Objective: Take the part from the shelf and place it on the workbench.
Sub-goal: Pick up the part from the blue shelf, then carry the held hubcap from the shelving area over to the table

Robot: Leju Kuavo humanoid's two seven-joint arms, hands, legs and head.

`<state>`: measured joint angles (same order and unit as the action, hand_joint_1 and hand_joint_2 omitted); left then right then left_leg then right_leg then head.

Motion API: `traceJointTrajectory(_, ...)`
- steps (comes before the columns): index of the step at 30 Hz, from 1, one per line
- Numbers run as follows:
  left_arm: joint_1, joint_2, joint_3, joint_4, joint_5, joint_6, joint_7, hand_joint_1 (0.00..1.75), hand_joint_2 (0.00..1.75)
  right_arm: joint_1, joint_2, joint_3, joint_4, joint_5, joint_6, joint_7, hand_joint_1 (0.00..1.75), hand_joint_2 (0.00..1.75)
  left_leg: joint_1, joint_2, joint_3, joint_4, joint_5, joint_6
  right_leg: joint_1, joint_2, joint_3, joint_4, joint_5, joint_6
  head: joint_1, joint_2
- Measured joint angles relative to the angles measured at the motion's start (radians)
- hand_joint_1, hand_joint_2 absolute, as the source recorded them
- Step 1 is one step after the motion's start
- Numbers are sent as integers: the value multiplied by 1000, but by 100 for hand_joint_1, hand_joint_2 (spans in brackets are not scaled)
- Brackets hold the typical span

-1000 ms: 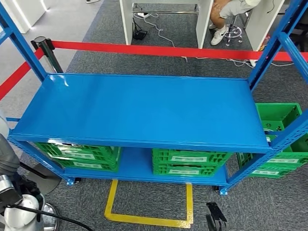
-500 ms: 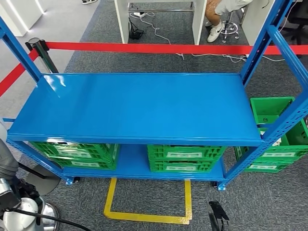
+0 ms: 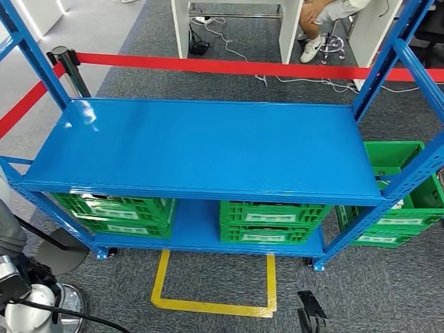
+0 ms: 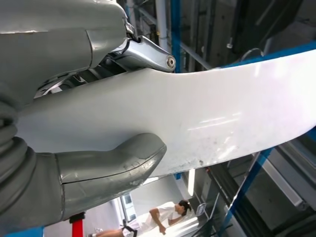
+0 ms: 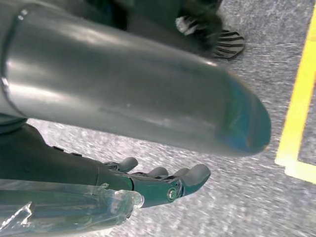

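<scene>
A long white curved part [image 4: 209, 113] is seen gripped by the left hand [image 4: 93, 163] in its wrist view, while the right hand [image 5: 164, 185], fingers extended and empty, hangs over grey carpet beside yellow floor tape [image 5: 298, 118] at three o'clock.

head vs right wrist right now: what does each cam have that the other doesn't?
Head view: the blue shelf, green crates on its lower level and beside it, the red barrier tape, and a seated person beyond it.
Right wrist view: the right hand up close, fingers extended above the floor, holding nothing.
Both: the grey carpet and the yellow floor marking.
</scene>
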<state>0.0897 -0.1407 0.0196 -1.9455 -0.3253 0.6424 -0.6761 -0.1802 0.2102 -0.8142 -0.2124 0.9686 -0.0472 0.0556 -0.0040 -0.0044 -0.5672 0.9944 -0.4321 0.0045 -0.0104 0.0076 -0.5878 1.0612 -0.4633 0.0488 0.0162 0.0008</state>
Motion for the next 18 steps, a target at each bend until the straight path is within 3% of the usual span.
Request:
traceJointTrajectory(3, 38, 3, 24, -17, 30, 6, -15, 175, 175, 50, -9, 11, 0, 9, -5, -85, 0, 0, -1, -1, -4, 0, 6, -15, 3, 1, 14, -25, 3, -17, -1, 0)
traceJointTrajectory(5, 60, 5, 44, -30, 44, 4, -20, 175, 175, 86, -15, 13, 1, 10, -3, -110, 0, 0, 0, -3, -11, 12, -10, -25, 0, -3, 11, -29, 9, -30, -2, 0)
traceJointTrajectory(7, 69, 6, 59, -38, 44, 3, -21, 175, 175, 104, -21, 14, 1, 10, 0, -113, 0, 0, 3, -3, -48, 96, -71, -36, -4, -6, 3, -33, 17, -42, -6, 0)
traceJointTrajectory(9, 73, 7, 67, -40, 41, 2, -22, 175, 175, 109, -24, 14, 1, 10, 1, -111, 0, 0, 7, -3, -103, 228, -139, -44, -4, -6, -9, -33, 24, -47, -9, 0)
traceJointTrajectory(10, 76, 6, 69, -41, 40, 2, -22, 175, 175, 111, -24, 14, 1, 10, 2, -109, 0, 0, 9, -3, -117, 268, -152, -45, -4, -6, -14, -33, 27, -47, -9, 0)
traceJointTrajectory(11, 78, 6, 71, -41, 40, 2, -22, 175, 175, 113, -25, 14, 1, 10, 2, -108, 0, 0, 10, -3, -114, 271, -145, -46, -4, -6, -19, -33, 31, -45, -9, 0)
traceJointTrajectory(12, 79, 6, 72, -41, 40, 2, -22, 175, 175, 114, -25, 14, 1, 10, 3, -107, 0, 0, 11, -3, -92, 237, -122, -45, -5, -5, -22, -33, 35, -42, -9, 0)
traceJointTrajectory(15, 80, 6, 74, -45, 37, 2, -22, 175, 175, 114, -25, 14, 1, 10, 3, -105, 0, 0, 11, -3, 21, 42, -51, -40, -3, -4, -31, -31, 45, -28, -9, 0)
traceJointTrajectory(16, 81, 6, 74, -47, 36, 2, -22, 175, 175, 113, -26, 14, 1, 11, 4, -105, 0, 0, 10, -3, 39, 4, -43, -36, -2, -4, -33, -31, 50, -21, -9, 0)
traceJointTrajectory(18, 84, 6, 76, -49, 35, 1, -22, 175, 175, 113, -26, 14, 1, 11, 5, -104, 0, 0, 6, -5, 38, -10, -38, -23, -3, -5, -36, -36, 60, -7, -9, 0)
